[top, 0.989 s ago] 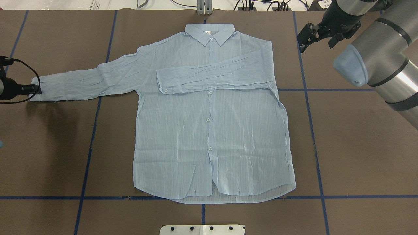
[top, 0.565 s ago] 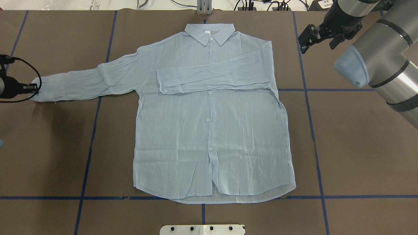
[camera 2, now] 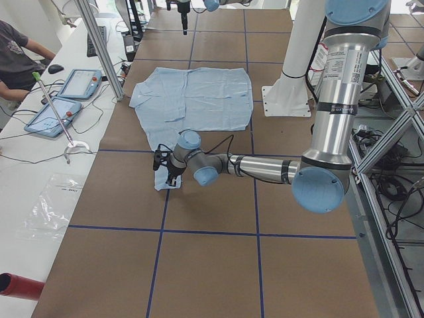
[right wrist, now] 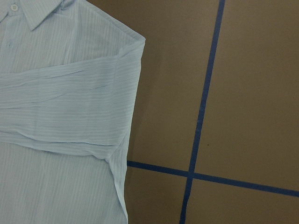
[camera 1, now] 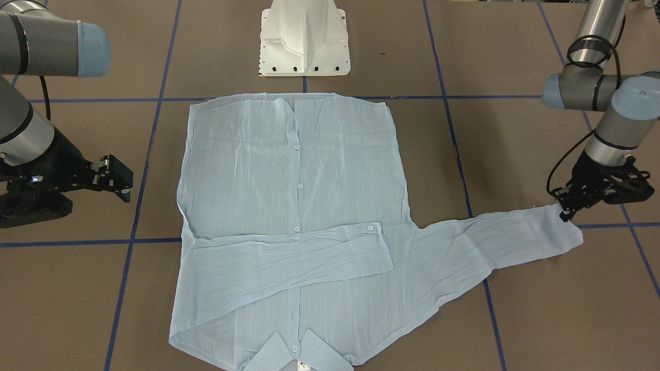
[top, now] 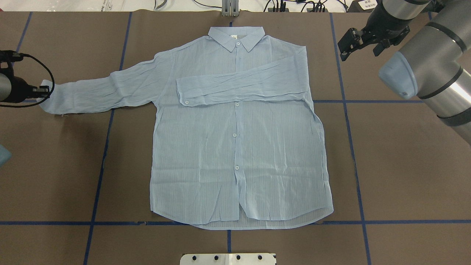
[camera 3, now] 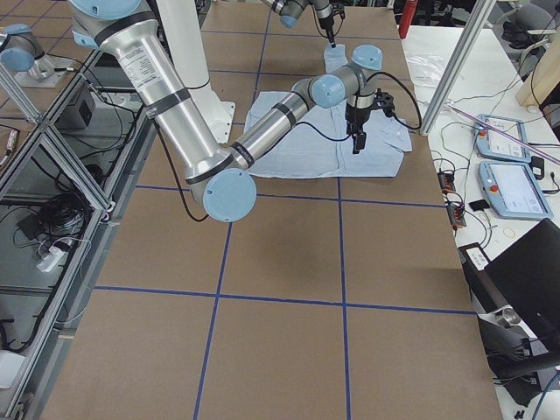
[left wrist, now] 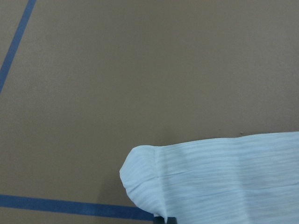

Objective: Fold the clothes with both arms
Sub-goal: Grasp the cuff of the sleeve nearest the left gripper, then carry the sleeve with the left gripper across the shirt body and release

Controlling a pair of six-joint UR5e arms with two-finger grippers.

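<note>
One cuff (camera 1: 568, 236) in left hand (camera 1: 563, 214).

We see the shirt (top: 239, 154) flat on the tabletop (top: 404, 165): 1 sleeve (top: 239, 86) across its chest, the other sleeve (top: 99, 92) stretched left, its end in the jaws of the left gripper (top: 47, 89); the right gripper (top: 360, 51) hangs near the opposite shoulder.

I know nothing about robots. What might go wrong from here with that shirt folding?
1. The left tool pinches only the very edge of the cuff; the thin shirt may slip out when lifted.
2. Dragging the outstretched sleeve across could rumple the other sleeve, folded over the chest.
3. The right tool hangs open off the fabric, so nothing pins the body down.
</note>
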